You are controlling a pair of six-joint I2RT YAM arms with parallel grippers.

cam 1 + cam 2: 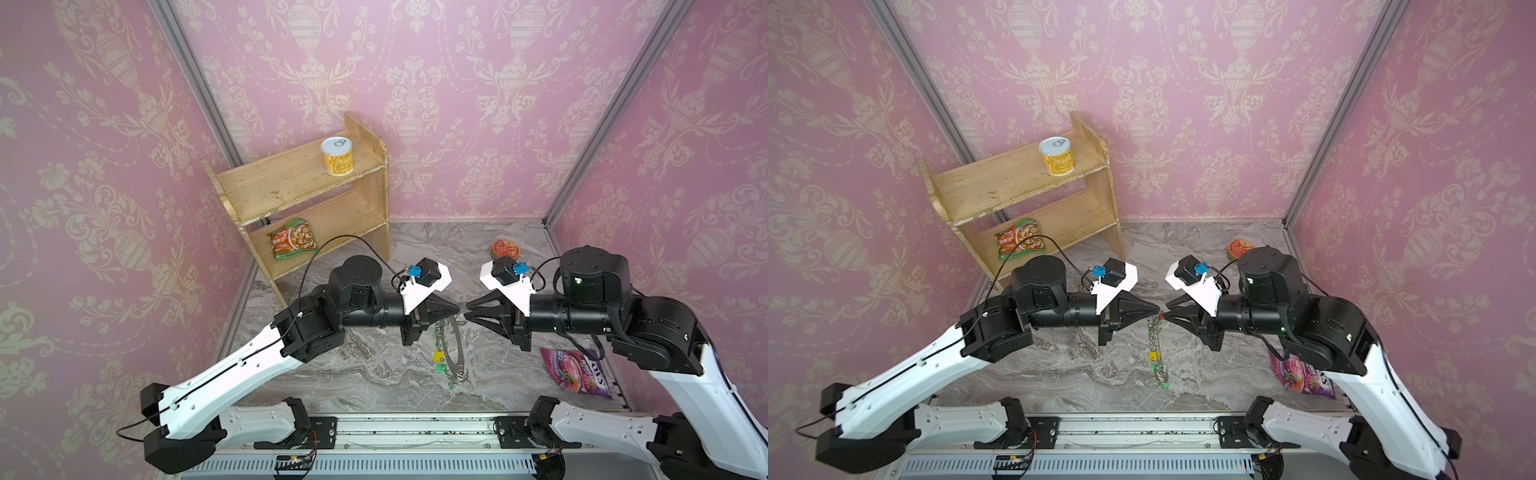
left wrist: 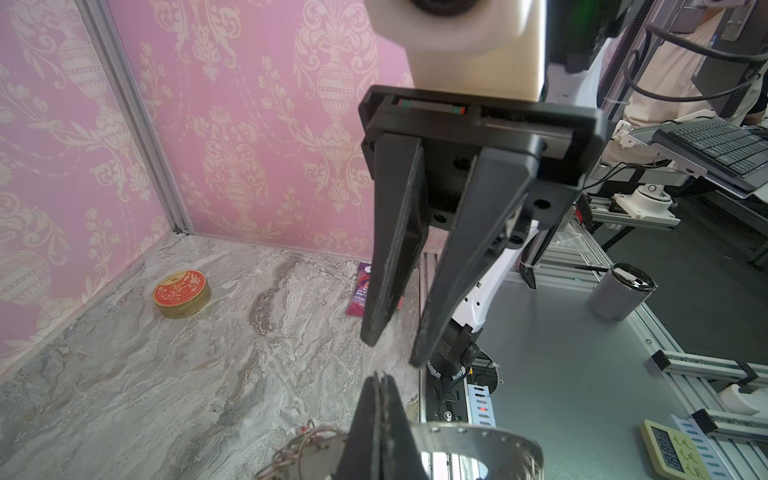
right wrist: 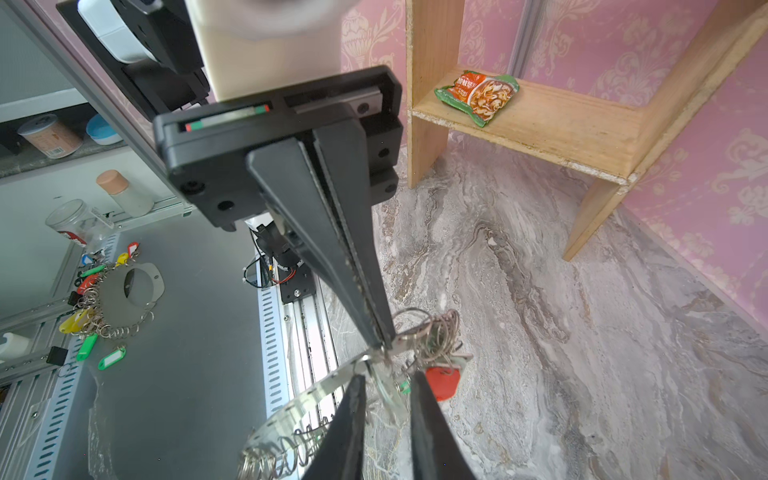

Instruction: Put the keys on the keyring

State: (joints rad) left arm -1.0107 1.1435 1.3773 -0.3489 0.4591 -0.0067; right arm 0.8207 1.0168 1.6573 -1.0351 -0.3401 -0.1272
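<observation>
Threading seems under way: left gripper (image 2: 380, 380) pinched tight on the rim of the keyring (image 2: 478, 440), holding it on edge above the table (image 1: 374, 374), tagged keys (image 3: 442, 382) dangling from it. Right gripper (image 1: 466, 311) faces it, fingers (image 3: 353, 415) narrowly parted and apparently empty. Next it likely needs to move in and close on the keyring at the left gripper's tips.

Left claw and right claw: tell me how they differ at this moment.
The left claw is shut, while the right claw has its jaws standing apart. The left claw pinches the rim of the keyring; the right claw holds nothing. Both are black, held roughly level, and point tip to tip at each other, almost meeting.
</observation>
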